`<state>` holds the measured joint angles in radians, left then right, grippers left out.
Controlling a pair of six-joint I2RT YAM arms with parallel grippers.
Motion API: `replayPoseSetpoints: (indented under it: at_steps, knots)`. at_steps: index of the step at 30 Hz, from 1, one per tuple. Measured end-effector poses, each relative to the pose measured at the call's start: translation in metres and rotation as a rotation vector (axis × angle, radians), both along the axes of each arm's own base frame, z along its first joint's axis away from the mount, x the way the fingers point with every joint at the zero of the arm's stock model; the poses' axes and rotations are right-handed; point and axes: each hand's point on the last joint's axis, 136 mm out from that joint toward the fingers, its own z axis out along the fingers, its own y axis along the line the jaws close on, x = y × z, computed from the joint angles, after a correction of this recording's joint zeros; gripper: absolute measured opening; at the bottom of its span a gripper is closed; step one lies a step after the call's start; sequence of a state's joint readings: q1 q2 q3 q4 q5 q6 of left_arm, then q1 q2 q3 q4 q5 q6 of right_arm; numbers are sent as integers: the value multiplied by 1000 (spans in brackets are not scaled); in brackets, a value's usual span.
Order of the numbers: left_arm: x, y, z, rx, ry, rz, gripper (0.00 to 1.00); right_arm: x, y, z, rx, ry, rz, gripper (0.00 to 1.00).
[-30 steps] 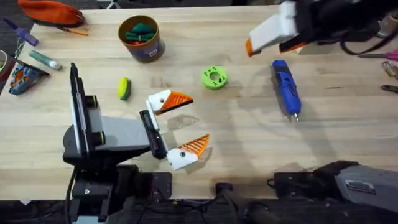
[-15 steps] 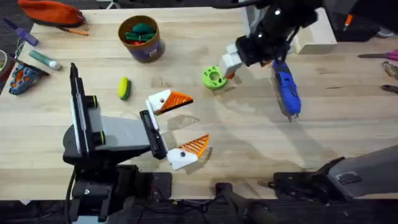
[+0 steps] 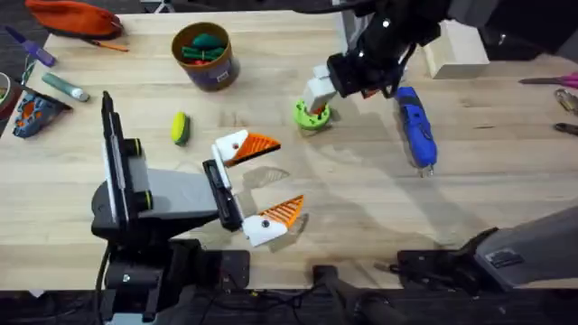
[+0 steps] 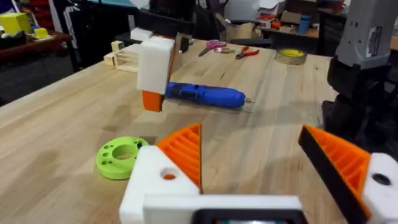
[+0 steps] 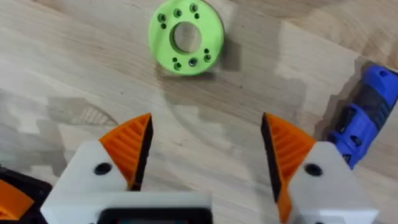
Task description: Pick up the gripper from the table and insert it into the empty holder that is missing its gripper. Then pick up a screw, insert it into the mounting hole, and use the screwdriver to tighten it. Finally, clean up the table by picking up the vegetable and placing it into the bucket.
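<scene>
My right gripper (image 3: 327,93) reaches across the table and hangs open just above the green holed disc (image 3: 311,115); in its own view the disc (image 5: 186,36) lies ahead of the spread orange pads (image 5: 134,146). To the right of that gripper lies the blue screwdriver (image 3: 415,126), also seen in the wrist views (image 4: 205,94) (image 5: 367,118). My left gripper (image 3: 287,173) rests open and empty near the front. The yellow-green vegetable (image 3: 181,128) lies to its left. The tan bucket (image 3: 206,54) stands at the back left with green items inside. The empty holder and screw are out of view.
A pale wooden rack (image 3: 456,45) stands at the back right. Pens, a marker and an orange pouch (image 3: 77,16) sit along the left edge, with small tools at the right edge. The right arm's base (image 4: 367,62) rises well to the right of my left gripper.
The right arm has swung from the back right down and leftward, bringing its gripper over the green disc. The left arm has not moved.
</scene>
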<state>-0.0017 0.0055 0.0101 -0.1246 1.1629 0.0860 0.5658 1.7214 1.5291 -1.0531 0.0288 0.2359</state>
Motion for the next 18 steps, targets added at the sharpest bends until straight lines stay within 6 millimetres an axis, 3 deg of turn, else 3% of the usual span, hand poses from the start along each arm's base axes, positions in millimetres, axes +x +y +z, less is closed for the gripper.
replayPoseSetpoints:
  at_steps: [6,14,18]
  knots:
    - [0,0,0,0,0,0,987,0,5,-4,2,8,-15,931]
    - [0,0,0,0,0,0,986,10,11,-46,-44,73,-15,931]
    - [0,0,0,0,0,0,986,11,10,-52,-72,94,-2,929]
